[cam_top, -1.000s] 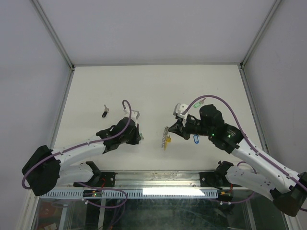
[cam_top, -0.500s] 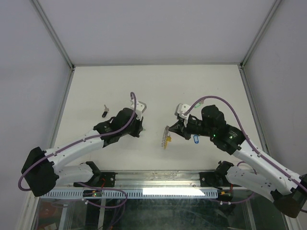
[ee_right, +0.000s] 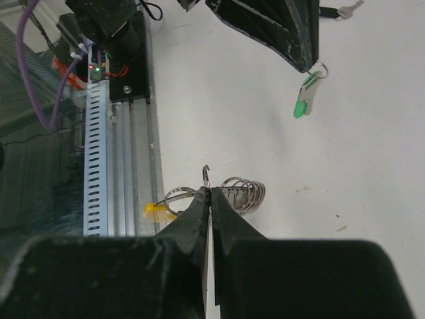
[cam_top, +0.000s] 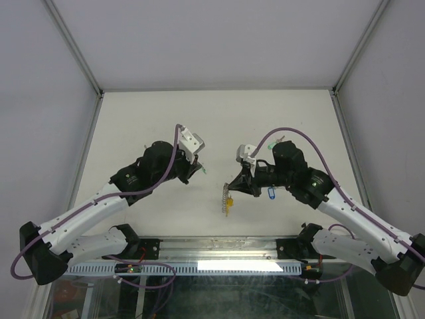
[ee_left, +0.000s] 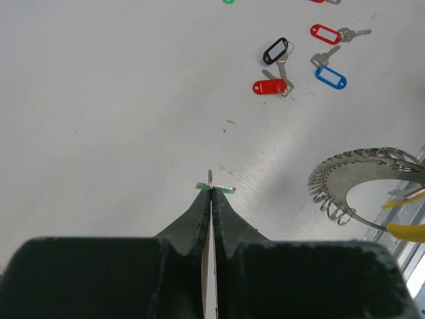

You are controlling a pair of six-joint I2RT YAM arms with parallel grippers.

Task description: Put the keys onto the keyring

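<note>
My left gripper (ee_left: 212,189) is shut on the ring of a key with a green tag (ee_left: 215,188), seen edge-on at its tips. In the right wrist view this green-tagged key (ee_right: 305,97) hangs below the left gripper (ee_right: 309,65). My right gripper (ee_right: 209,191) is shut on the coiled silver keyring (ee_right: 244,194), whose yellow segment (ee_right: 154,211) points toward the rail. From above, the left gripper (cam_top: 197,167) and right gripper (cam_top: 232,187) face each other a short gap apart, with the keyring (cam_top: 228,199) hanging down. Loose keys lie on the table: black tag (ee_left: 275,50), red tag (ee_left: 269,87), blue tag (ee_left: 331,76) and another red tag (ee_left: 325,33).
A slotted metal rail (ee_right: 126,166) with cables runs along the table's near edge, just below the keyring. A blue-tagged key (cam_top: 270,193) lies beside the right wrist. Frame posts (cam_top: 74,46) and grey walls close in the white table (cam_top: 219,116).
My left gripper has risen and moved right with the green-tagged key, toward the keyring. My right gripper has shifted slightly left and down, still holding the keyring.
</note>
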